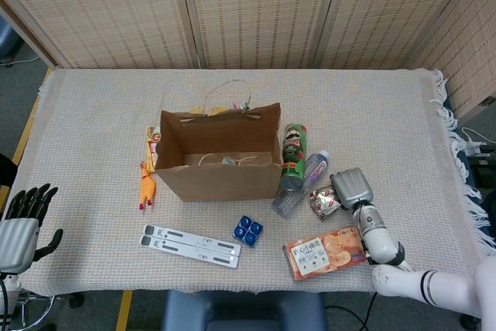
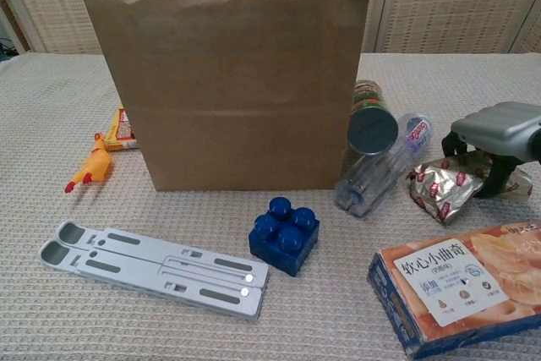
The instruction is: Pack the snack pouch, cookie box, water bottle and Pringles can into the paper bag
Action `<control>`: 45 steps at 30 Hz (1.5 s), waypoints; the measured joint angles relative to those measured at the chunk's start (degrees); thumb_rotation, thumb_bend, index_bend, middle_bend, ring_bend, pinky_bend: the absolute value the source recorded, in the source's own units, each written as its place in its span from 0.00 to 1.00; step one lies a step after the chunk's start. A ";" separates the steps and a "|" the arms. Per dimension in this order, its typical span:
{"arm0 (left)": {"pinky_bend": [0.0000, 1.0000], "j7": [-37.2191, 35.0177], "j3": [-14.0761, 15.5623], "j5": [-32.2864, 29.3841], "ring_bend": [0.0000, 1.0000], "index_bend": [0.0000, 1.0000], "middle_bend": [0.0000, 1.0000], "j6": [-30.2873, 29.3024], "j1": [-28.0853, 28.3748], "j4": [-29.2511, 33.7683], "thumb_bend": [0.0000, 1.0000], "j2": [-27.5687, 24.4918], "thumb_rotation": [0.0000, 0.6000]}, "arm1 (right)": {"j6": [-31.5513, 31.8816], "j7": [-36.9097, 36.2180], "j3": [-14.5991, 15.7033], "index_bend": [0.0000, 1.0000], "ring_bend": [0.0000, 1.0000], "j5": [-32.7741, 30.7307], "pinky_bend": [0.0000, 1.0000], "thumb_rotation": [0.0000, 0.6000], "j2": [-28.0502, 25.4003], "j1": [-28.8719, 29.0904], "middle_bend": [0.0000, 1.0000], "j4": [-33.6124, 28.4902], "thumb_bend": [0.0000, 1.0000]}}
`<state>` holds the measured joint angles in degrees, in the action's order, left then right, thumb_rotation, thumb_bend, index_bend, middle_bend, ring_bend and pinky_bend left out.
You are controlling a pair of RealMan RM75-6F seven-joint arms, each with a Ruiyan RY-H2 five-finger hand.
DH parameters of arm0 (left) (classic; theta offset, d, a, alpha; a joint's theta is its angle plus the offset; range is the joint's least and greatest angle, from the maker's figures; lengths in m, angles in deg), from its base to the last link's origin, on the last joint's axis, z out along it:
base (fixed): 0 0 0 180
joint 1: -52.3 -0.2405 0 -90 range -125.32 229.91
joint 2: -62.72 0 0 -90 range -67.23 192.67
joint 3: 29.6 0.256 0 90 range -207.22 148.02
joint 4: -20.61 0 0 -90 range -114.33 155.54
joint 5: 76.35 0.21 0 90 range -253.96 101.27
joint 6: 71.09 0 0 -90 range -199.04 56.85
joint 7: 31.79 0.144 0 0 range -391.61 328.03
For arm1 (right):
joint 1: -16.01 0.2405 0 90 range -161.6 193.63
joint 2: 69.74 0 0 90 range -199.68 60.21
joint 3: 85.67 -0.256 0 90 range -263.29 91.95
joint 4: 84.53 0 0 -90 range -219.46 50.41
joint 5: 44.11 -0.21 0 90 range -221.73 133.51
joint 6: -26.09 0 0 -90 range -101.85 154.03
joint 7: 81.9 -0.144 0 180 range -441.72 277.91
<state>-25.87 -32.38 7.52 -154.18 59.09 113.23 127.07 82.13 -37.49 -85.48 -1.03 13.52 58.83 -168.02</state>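
The open brown paper bag (image 1: 221, 164) (image 2: 228, 82) stands upright mid-table. Just right of it the green Pringles can (image 1: 294, 147) (image 2: 373, 120) and the clear water bottle (image 1: 298, 187) (image 2: 380, 171) lie side by side. My right hand (image 1: 351, 187) (image 2: 499, 128) sits on top of the silver-red snack pouch (image 1: 320, 202) (image 2: 439, 192), fingers curled down around the crumpled foil. The orange cookie box (image 1: 325, 252) (image 2: 461, 285) lies flat at the front edge, just in front of that hand. Far off at the table's left corner, my left hand (image 1: 19, 226) holds nothing, fingers apart.
A blue toy brick (image 1: 247, 230) (image 2: 285, 235) and a flat grey stand (image 1: 191, 245) (image 2: 152, 268) lie in front of the bag. A yellow rubber chicken (image 1: 146, 186) (image 2: 89, 166) and a small carton (image 1: 153, 147) (image 2: 122, 130) lie at its left side.
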 measured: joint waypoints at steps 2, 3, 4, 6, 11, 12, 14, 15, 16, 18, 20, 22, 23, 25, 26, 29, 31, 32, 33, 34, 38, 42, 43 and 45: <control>0.00 0.08 0.01 0.00 0.00 0.05 0.00 -0.02 -0.01 0.03 0.38 0.00 1.00 | 0.84 -1.21 0.04 0.55 0.58 1.75 0.65 1.00 -2.17 -0.58 0.54 -2.06 0.29; 0.00 0.11 0.01 0.00 0.00 0.05 0.00 -0.04 -0.01 0.04 0.38 0.00 1.00 | 1.52 -2.09 0.03 0.55 0.58 2.97 0.65 1.00 -3.86 -1.02 0.54 -3.67 0.29; 0.00 0.13 0.01 0.01 0.00 0.05 0.00 -0.07 -0.02 0.04 0.38 0.01 1.00 | 2.10 -2.85 -0.01 0.55 0.58 3.89 0.65 1.00 -5.23 -1.39 0.54 -4.97 0.30; 0.00 0.22 0.01 0.03 0.00 0.05 0.00 -0.13 -0.05 0.07 0.38 0.05 1.00 | 3.57 -4.98 -0.23 0.55 0.58 5.99 0.65 1.00 -8.59 -2.36 0.54 -8.08 0.30; 0.00 0.47 0.01 -0.01 0.00 0.05 0.00 -0.19 -0.08 0.15 0.38 0.09 1.00 | 7.33 -10.42 -1.80 0.55 0.58 10.01 0.65 1.00 -16.49 -4.63 0.54 -15.03 0.30; 0.00 0.53 0.01 -0.02 0.00 0.05 0.00 -0.21 -0.08 0.17 0.38 0.10 1.00 | 8.59 -11.59 -2.61 0.55 0.58 10.80 0.65 1.00 -18.35 -5.12 0.54 -16.73 0.30; 0.00 0.64 0.01 -0.03 0.00 0.05 0.00 -0.23 -0.09 0.22 0.38 0.13 1.00 | 10.61 -12.84 -4.26 0.55 0.58 11.61 0.65 1.00 -20.84 -5.67 0.54 -19.20 0.30; 0.00 0.67 0.00 -0.04 0.00 0.05 0.00 -0.25 -0.10 0.24 0.38 0.13 1.00 | 11.91 -13.28 -5.55 0.55 0.58 11.87 0.65 1.00 -22.21 -5.87 0.54 -20.78 0.30; 0.00 0.69 0.00 -0.04 0.00 0.05 0.00 -0.27 -0.11 0.25 0.38 0.15 1.00 | 12.84 -13.39 -6.55 0.55 0.58 11.98 0.65 1.00 -23.10 -5.93 0.54 -21.95 0.30; 0.00 0.72 -0.01 -0.05 0.00 0.05 0.00 -0.30 -0.12 0.22 0.38 0.18 1.00 | 14.82 -12.78 -8.81 0.55 0.58 12.00 0.65 1.00 -24.73 -5.74 0.54 -24.52 0.30; 0.00 0.66 -0.02 -0.07 0.00 0.05 0.00 -0.27 -0.10 0.24 0.38 0.16 1.00 | 16.03 -11.22 -10.33 0.55 0.58 11.77 0.65 1.00 -25.38 -5.19 0.54 -26.09 0.30; 0.00 0.59 -0.02 -0.07 0.00 0.05 0.00 -0.22 -0.09 0.22 0.38 0.14 1.00 | 17.16 -8.71 -11.94 0.55 0.58 11.04 0.65 1.00 -25.73 -4.08 0.54 -27.95 0.30; 0.00 0.55 -0.01 -0.06 0.00 0.05 0.00 -0.19 -0.08 0.21 0.38 0.11 1.00 | 17.63 -7.40 -12.88 0.55 0.58 10.48 0.65 1.00 -25.75 -3.42 0.54 -28.73 0.30; 0.00 0.50 0.00 -0.03 0.00 0.05 0.00 -0.17 -0.07 0.19 0.38 0.10 1.00 | 18.57 -3.90 -15.10 0.55 0.58 8.45 0.65 1.00 -25.48 -1.40 0.54 -30.27 0.30; 0.00 0.41 0.02 0.00 0.00 0.05 0.00 -0.18 -0.08 0.17 0.38 0.09 1.00 | 18.92 -2.23 -15.96 0.55 0.58 7.33 0.65 1.00 -25.19 -0.36 0.54 -30.74 0.30; 0.00 0.05 0.05 0.11 0.00 0.05 0.00 -0.19 -0.08 0.07 0.38 0.04 1.00 | 20.13 3.93 -18.46 0.55 0.58 3.43 0.65 1.00 -23.30 3.74 0.54 -31.52 0.30; 0.00 -0.12 0.07 0.16 0.00 0.05 0.00 -0.13 -0.06 -0.01 0.38 0.00 1.00 | 21.21 8.37 -20.18 0.55 0.58 0.52 0.65 1.00 -20.78 7.35 0.54 -31.49 0.30; 0.00 -0.18 0.07 0.17 0.00 0.05 0.00 -0.08 -0.03 -0.04 0.38 -0.02 1.00 | 21.70 9.99 -20.87 0.55 0.58 -0.69 0.65 1.00 -19.40 8.99 0.54 -31.36 0.30; 0.00 -0.23 0.07 0.17 0.00 0.05 0.00 -0.04 -0.01 -0.05 0.38 -0.04 1.00 | 22.36 11.88 -21.72 0.55 0.58 -2.26 0.65 1.00 -17.38 11.16 0.54 -31.04 0.30; 0.00 -0.27 0.07 0.16 0.00 0.05 0.00 0.00 0.01 -0.07 0.38 -0.05 1.00 | 22.85 13.28 -22.27 0.55 0.58 -3.36 0.65 1.00 -15.77 12.75 0.54 -30.68 0.30; 0.00 -0.71 0.08 0.21 0.00 0.05 0.00 0.11 0.06 -0.19 0.38 -0.12 1.00 | 24.66 19.74 -23.67 0.55 0.58 -7.19 0.65 1.00 -8.55 19.21 0.54 -27.68 0.30; 0.00 -1.38 0.18 0.46 0.00 0.05 0.00 0.22 0.12 -0.43 0.38 -0.27 1.00 | 26.12 25.88 -23.74 0.55 0.58 -9.77 0.65 1.00 -1.65 24.90 0.54 -22.32 0.30; 0.00 -1.51 0.20 0.50 0.00 0.05 0.00 0.25 0.13 -0.50 0.38 -0.30 1.00 | 26.35 26.97 -23.60 0.55 0.57 -10.08 0.65 1.00 -0.47 25.82 0.54 -21.12 0.29; 0.00 -1.67 0.21 0.56 0.00 0.05 0.00 0.33 0.19 -0.63 0.38 -0.33 1.00 | 26.74 29.13 -23.07 0.52 0.56 -10.57 0.65 1.00 1.89 27.61 0.54 -18.43 0.30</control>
<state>-27.54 -32.17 8.07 -153.85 59.28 112.60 126.74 108.87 -8.37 -108.55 -11.60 15.41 86.44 -186.45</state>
